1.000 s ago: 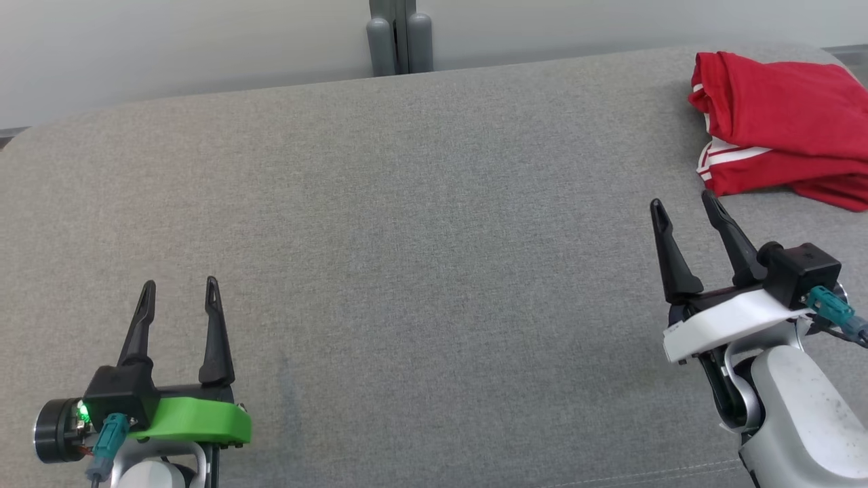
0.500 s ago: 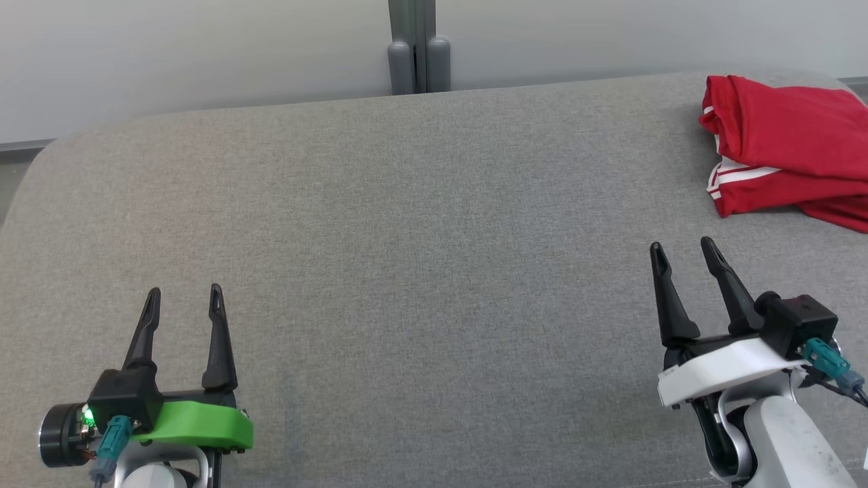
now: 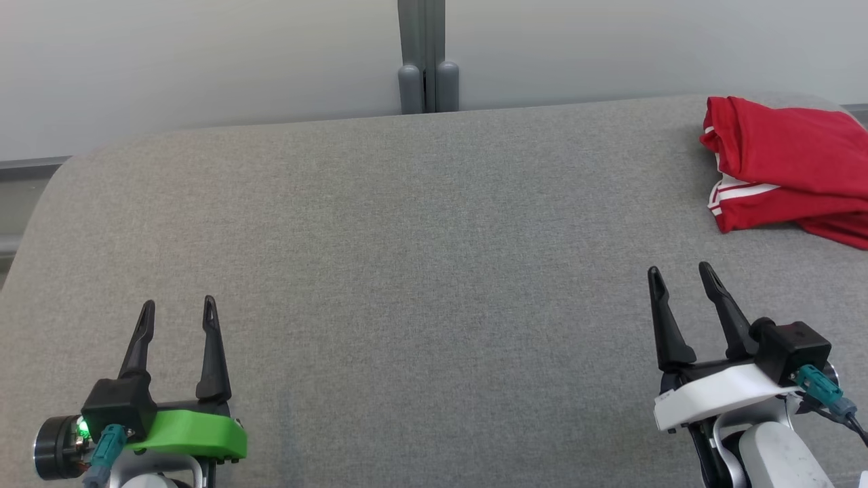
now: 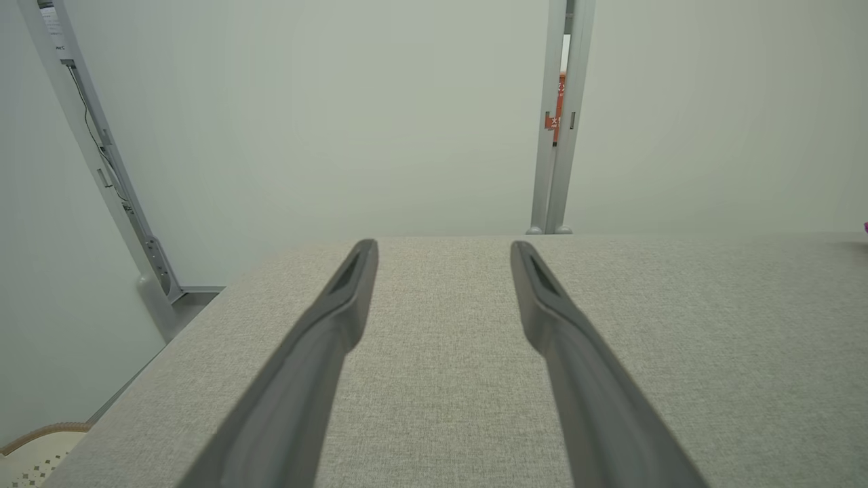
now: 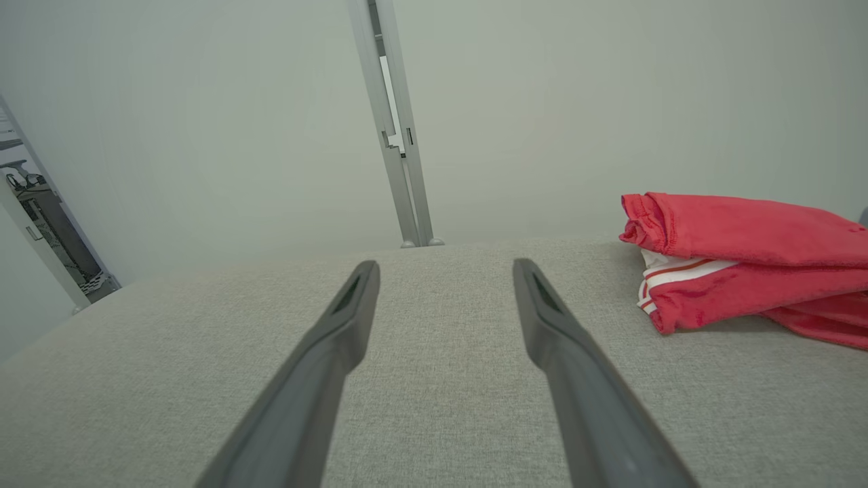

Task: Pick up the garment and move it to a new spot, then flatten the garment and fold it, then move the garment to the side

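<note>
The garment (image 3: 786,163) is red with white stripes and lies folded in a stack at the far right of the grey cushioned surface (image 3: 420,257), partly cut off by the picture's edge. In the right wrist view the garment (image 5: 746,271) sits ahead and to the right of the fingers. My right gripper (image 3: 679,272) hovers open near the front right, well short of the garment, with nothing between its fingers. At the front left my left gripper (image 3: 178,306) is open and empty too, and its wrist view has the left gripper (image 4: 444,245) over bare fabric.
A pale wall runs behind the surface, with a grey metal post (image 3: 426,61) at its middle. The surface's rounded left edge (image 3: 41,203) drops to the floor. A second slanted post (image 4: 102,156) stands off the left side.
The camera has tilted up, so everything sits lower in the picture. My right gripper has drawn back toward me, away from the garment. The garment has kept its place, and the left gripper has shifted a little.
</note>
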Controlling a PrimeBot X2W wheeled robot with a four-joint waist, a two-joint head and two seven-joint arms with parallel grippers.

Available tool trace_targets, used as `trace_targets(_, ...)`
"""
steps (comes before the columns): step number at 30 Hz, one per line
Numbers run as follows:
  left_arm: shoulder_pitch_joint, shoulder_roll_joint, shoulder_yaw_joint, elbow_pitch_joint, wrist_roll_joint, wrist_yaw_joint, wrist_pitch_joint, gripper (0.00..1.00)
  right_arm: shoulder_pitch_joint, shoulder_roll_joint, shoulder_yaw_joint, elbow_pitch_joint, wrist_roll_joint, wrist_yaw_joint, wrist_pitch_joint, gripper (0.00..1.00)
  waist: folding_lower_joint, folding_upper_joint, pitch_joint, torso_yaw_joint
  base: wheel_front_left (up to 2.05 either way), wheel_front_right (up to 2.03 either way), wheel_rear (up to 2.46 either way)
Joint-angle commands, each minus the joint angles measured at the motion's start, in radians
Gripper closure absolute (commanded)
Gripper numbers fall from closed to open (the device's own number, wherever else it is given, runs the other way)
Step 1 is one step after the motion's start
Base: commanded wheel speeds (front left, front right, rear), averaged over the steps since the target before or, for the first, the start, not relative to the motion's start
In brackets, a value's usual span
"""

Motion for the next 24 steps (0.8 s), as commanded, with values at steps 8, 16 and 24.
trace_targets(8, 0.023, 0.011, -0.003, -0.013, -0.018, 0.010, 0.009, 0.00, 0.026, 0.015, -0.014, -0.015, -0.024, -0.002, 0.000, 0.00, 0.0000, 0.0000, -0.012, 0.007, 0.00, 0.00, 0.00)
trace_targets(16, 0.029, 0.013, -0.004, -0.021, -0.026, 0.010, 0.014, 0.00, 0.033, 0.021, -0.018, -0.027, -0.035, -0.002, 0.010, 0.00, 0.0000, 0.0000, -0.014, 0.007, 0.00, 0.00, 0.00)
trace_targets(24, 0.019, 0.001, -0.005, -0.025, -0.039, 0.008, 0.016, 1.00, 0.027, 0.024, -0.016, -0.014, -0.027, 0.000, 0.012, 1.00, 0.0000, 0.0000, -0.014, 0.007, 0.00, 0.00, 0.00)
